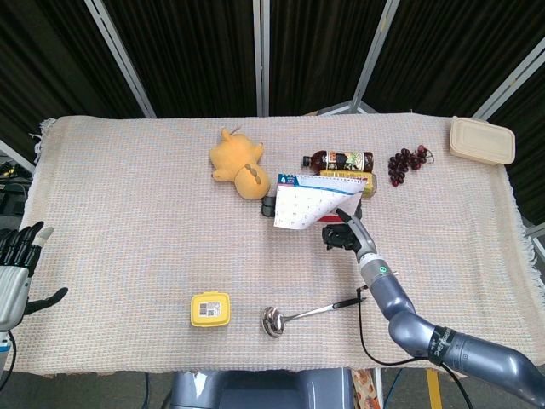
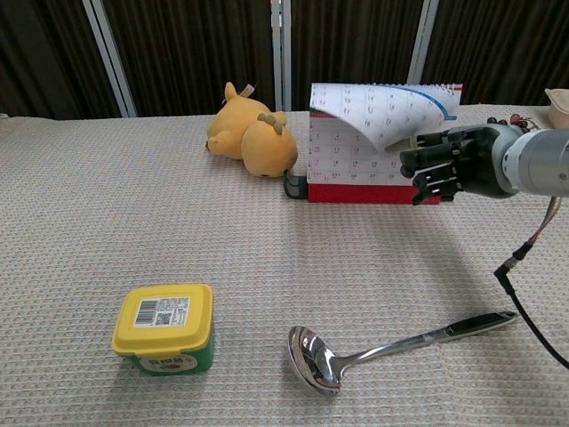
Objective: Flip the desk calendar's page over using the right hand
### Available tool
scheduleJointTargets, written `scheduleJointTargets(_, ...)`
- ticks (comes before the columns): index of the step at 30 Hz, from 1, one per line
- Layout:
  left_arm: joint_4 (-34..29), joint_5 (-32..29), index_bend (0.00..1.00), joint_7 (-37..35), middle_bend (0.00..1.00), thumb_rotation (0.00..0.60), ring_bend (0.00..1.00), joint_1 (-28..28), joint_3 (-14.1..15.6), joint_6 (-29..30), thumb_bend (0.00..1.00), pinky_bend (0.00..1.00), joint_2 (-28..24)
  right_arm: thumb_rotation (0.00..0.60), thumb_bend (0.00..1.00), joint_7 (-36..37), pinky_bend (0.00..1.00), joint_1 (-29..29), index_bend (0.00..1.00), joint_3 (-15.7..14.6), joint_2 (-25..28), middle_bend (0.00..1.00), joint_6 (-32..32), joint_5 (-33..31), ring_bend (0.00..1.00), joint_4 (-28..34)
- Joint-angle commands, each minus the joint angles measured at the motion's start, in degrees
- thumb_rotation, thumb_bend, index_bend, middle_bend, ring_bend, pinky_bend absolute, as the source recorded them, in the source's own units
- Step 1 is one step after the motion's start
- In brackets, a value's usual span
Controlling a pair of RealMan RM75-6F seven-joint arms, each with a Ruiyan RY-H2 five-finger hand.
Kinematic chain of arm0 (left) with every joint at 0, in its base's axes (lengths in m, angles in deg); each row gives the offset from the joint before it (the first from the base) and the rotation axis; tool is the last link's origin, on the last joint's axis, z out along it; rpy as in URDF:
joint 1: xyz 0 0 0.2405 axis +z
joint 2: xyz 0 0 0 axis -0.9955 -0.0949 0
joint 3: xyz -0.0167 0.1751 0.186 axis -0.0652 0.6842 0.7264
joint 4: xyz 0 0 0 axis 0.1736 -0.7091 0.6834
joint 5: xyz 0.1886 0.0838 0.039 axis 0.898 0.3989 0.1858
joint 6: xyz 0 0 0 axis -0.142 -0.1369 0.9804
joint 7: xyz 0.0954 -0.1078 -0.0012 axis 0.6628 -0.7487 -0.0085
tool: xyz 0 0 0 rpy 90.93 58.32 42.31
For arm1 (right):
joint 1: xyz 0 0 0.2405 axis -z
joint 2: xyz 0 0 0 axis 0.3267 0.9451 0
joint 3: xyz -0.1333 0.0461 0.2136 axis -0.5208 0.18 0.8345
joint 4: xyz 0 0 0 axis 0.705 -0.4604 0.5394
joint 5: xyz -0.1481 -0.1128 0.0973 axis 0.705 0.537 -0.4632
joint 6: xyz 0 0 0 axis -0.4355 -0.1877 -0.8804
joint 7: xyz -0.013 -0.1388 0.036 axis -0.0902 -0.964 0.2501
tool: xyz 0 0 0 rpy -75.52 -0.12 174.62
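The desk calendar [image 1: 308, 204] [image 2: 363, 169] stands mid-table with a red base strip. Its front page [image 2: 378, 108] is lifted and curls up and over toward the spiral top. My right hand [image 1: 341, 233] [image 2: 446, 164] is at the calendar's right side, just in front of it. Its fingertips [image 2: 415, 144] hold the raised page at its lower right corner, and the other fingers are curled in. My left hand [image 1: 14, 274] hangs off the table's left edge with fingers spread, holding nothing.
A yellow plush toy [image 1: 239, 166] [image 2: 252, 133] lies left of the calendar, a dark bottle [image 1: 341, 160] behind it, grapes [image 1: 406, 164] and a beige box [image 1: 483, 140] to the right. A ladle [image 1: 308, 314] [image 2: 391, 345] and a yellow tub [image 1: 210, 308] [image 2: 164, 327] lie near the front edge.
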Motion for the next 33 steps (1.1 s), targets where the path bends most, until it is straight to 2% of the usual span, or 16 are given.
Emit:
scheduleJointTargets(1, -0.03, 0.04, 0.00, -0.05, 0.00, 0.600, 0.00, 0.00, 0.03, 0.01, 0.00, 0.00, -0.01, 0.600, 0.50, -1.33, 0.54, 1.90, 0.33, 1.98, 1.76, 0.66, 8.03, 5.10, 0.69, 6.13)
scheduleJointTargets(3, -0.16, 0.28, 0.00, 0.02, 0.00, 0.600, 0.00, 0.03, 0.12, 0.15, 0.00, 0.00, -0.04, 0.600, 0.50, -0.54, 0.50, 3.72, 0.35, 3.97, 2.57, 0.61, 13.81, 9.82, 0.65, 9.18)
scheduleJointTargets(7, -0.40, 0.45, 0.00, 0.28, 0.00, 0.600, 0.00, 0.06, 0.21, 0.25, 0.00, 0.00, -0.03, 0.600, 0.48, 0.06, 0.37, 5.90, 0.36, 4.92, 3.70, 0.47, 18.63, 16.39, 0.51, 11.62)
scheduleJointTargets(14, -1.24, 0.81, 0.00, 0.61, 0.00, 0.600, 0.00, -0.13, 0.45, -0.11, 0.00, 0.00, -0.19, 0.600, 0.46, -5.74, 0.34, 5.14, 0.36, 5.64, 5.46, 0.43, 21.82, 19.34, 0.42, 10.73)
scheduleJointTargets(18, -1.20, 0.60, 0.00, 0.87, 0.00, 0.600, 0.00, -0.31, 0.41, -0.48, 0.00, 0.00, -0.04, 0.600, 0.42, -8.25, 0.21, 3.28, 0.29, 5.31, 6.17, 0.37, 18.27, 18.18, 0.28, 7.81)
scheduleJointTargets(22, -1.08, 0.49, 0.00, 1.05, 0.00, 0.600, 0.00, -0.45, 0.41, -0.76, 0.00, 0.00, 0.09, 0.600, 0.31, -10.37, 0.05, 1.54, 0.20, 3.99, 6.92, 0.27, 13.73, 17.39, 0.13, 4.47)
scheduleJointTargets(24, -0.96, 0.36, 0.00, 1.05, 0.00, 0.600, 0.00, -0.53, 0.39, -0.94, 0.00, 0.00, 0.15, 0.600, 0.26, -10.88, 0.00, 0.53, 0.16, 3.07, 7.16, 0.23, 10.52, 17.32, 0.08, 2.19)
scheduleJointTargets(27, -0.88, 0.24, 0.00, 1.06, 0.00, 0.600, 0.00, -0.58, 0.37, -1.08, 0.00, 0.00, 0.21, 0.600, 0.20, -11.36, 0.00, -0.15, 0.13, 2.38, 7.14, 0.20, 8.74, 17.47, 0.05, 0.53)
scheduleJointTargets(29, -0.74, 0.09, 0.00, 1.12, 0.00, 0.600, 0.00, -0.66, 0.42, -1.38, 0.00, 0.00, 0.27, 0.600, 0.18, -12.16, 0.00, -1.02, 0.12, 0.76, 6.21, 0.20, 6.54, 17.78, 0.05, -2.43)
scheduleJointTargets(33, -0.59, 0.07, 0.00, 1.23, 0.00, 0.600, 0.00, -0.74, 0.45, -1.49, 0.00, 0.00, 0.40, 0.600, 0.16, -10.51, 0.00, -1.71, 0.11, 0.10, 4.06, 0.20, 4.98, 19.38, 0.04, -6.63)
